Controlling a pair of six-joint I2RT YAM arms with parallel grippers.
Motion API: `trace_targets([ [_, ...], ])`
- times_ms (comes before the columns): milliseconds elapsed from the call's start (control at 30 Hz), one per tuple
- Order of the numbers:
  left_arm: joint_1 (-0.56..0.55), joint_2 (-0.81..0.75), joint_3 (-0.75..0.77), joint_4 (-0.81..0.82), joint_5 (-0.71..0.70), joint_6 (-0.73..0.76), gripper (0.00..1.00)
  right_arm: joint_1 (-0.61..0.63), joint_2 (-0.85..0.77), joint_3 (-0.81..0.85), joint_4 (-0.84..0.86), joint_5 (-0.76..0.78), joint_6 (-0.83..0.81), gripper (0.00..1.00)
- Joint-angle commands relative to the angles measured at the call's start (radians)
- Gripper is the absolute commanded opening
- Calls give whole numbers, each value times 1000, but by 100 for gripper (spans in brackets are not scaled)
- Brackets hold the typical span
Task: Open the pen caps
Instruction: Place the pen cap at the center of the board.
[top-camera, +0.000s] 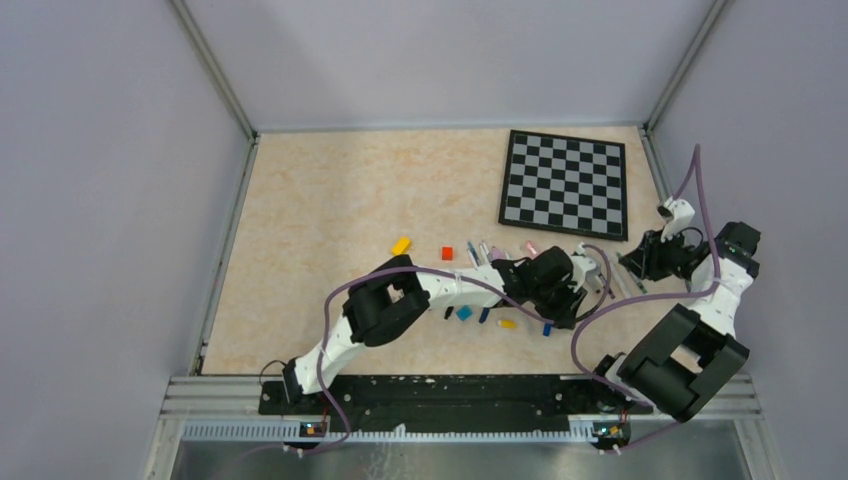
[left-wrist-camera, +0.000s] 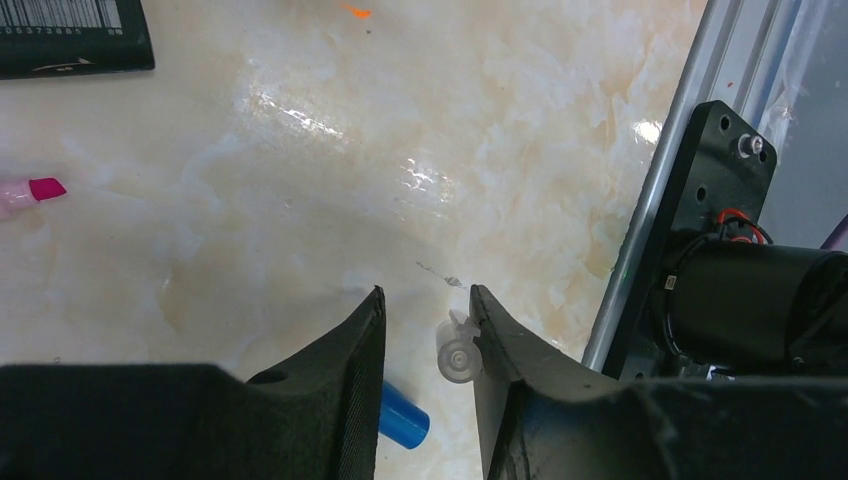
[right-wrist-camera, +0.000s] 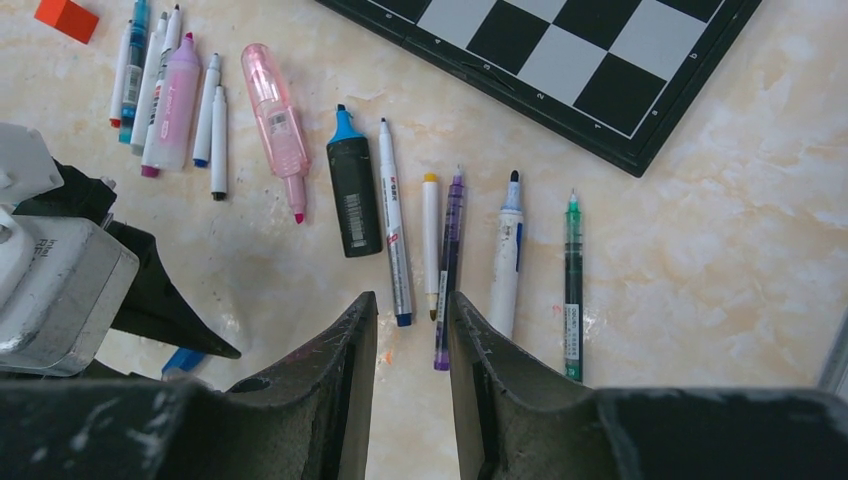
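Note:
My left gripper (left-wrist-camera: 427, 295) hangs low over the table with its jaws open. A small clear pen cap (left-wrist-camera: 457, 350) touches only its right finger's inner face. A blue pen cap (left-wrist-camera: 403, 417) lies on the table under the left finger. Seen from above, the left gripper (top-camera: 572, 305) is just left of my right gripper (top-camera: 632, 265). The right gripper (right-wrist-camera: 412, 298) is open and empty above a row of pens (right-wrist-camera: 392, 220). Among them are a purple pen (right-wrist-camera: 448, 260), a green one (right-wrist-camera: 572, 280) and a pink highlighter (right-wrist-camera: 277, 120), tips bare.
A chessboard (top-camera: 565, 185) lies at the back right, close behind the pens. Loose caps lie in front of the pens, among them a cyan one (top-camera: 464, 313) and a yellow one (top-camera: 507, 323). A small red cube (top-camera: 447, 253) sits left of the row.

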Motion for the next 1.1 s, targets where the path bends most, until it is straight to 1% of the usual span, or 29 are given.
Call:
trace_targets([
  [0,-4,-14,42,8,-15,21,41,5,-31,17,-11,-33,-13,31],
  [133,-2,-19,47,8,-18,23,45,5,-36,19,-18,-34,-17,31],
  [333,-1,-12,55,9,1,18,45,5,-42,24,-31,-40,-23,31],
  [367,-1,-10,55,14,11,18,40,5,-42,24,-31,-40,-23,31],
  [400,0,-7,55,17,23,16,32,5,-42,24,-32,-41,-24,31],
  [433,2,-4,56,17,29,9,28,5,-41,23,-33,-42,-26,31],
  [500,4,-1,57,15,32,6,28,5,-42,21,-33,-41,-27,31],
  [633,6,-5,56,11,26,6,36,5,-41,18,-34,-42,-29,31],
  [700,8,-13,57,12,20,9,39,5,-41,18,-38,-42,-32,31],
  [933,26,-79,49,28,-7,14,41,5,-39,14,-87,-47,-84,31],
  [1067,44,-173,-19,71,-57,28,41,5,-34,28,-167,-60,-169,31],
])
